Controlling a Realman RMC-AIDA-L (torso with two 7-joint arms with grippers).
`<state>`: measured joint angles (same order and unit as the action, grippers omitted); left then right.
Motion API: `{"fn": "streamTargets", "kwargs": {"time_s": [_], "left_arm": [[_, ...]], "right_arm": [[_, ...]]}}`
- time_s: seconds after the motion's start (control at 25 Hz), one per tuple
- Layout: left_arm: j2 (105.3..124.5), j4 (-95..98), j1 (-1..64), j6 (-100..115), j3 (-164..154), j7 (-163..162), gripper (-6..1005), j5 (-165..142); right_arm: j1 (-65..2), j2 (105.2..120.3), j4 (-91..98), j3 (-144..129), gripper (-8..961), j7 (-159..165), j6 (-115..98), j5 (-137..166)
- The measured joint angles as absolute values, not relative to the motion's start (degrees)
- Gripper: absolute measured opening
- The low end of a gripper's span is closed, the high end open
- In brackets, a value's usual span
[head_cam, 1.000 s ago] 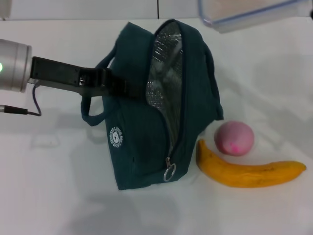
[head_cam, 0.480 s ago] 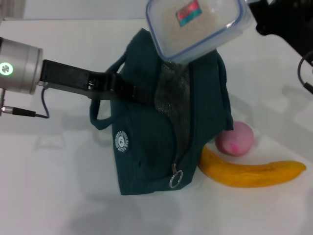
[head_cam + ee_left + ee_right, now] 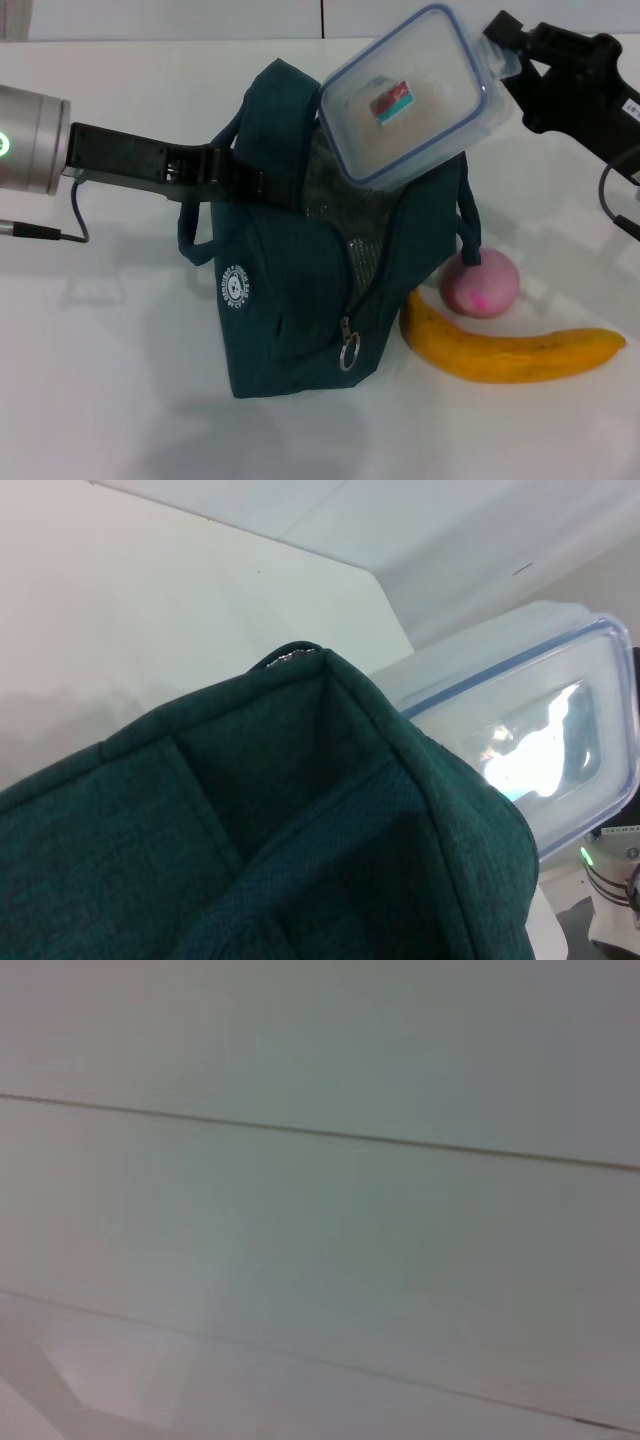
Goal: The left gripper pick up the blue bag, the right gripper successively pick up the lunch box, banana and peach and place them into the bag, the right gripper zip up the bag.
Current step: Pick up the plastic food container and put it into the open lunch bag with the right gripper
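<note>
On the white table (image 3: pixel 110 400), the right claw (image 3: pixel 500 50) grips the clear rounded lunch box (image 3: pixel 415 95) above the fabric blue bag (image 3: pixel 300 300).

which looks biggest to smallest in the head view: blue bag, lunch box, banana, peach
1. blue bag
2. lunch box, though it is held up nearer the camera, so it may look larger than it is
3. banana, longer than the lunch box but thinner, so this pair is unsure
4. peach
</note>
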<state>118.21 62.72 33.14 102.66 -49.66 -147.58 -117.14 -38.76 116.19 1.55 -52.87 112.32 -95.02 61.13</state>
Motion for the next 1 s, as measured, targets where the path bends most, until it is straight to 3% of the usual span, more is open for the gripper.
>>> {"fn": "streamTargets", "kwargs": {"time_s": [0.68, 1.0], "left_arm": [[118.80, 62.76, 33.24, 102.66, -49.96, -146.39, 32, -117.05], [118.83, 62.76, 32.17, 102.66, -49.77, -146.07, 31, -117.04]], "right_arm": [[-44.00, 116.19, 1.62, -56.42, 196, 109.78, -91.68, 61.17], [-43.03, 116.20, 4.44, -56.52, 455, 109.12, -92.77, 61.04]]}}
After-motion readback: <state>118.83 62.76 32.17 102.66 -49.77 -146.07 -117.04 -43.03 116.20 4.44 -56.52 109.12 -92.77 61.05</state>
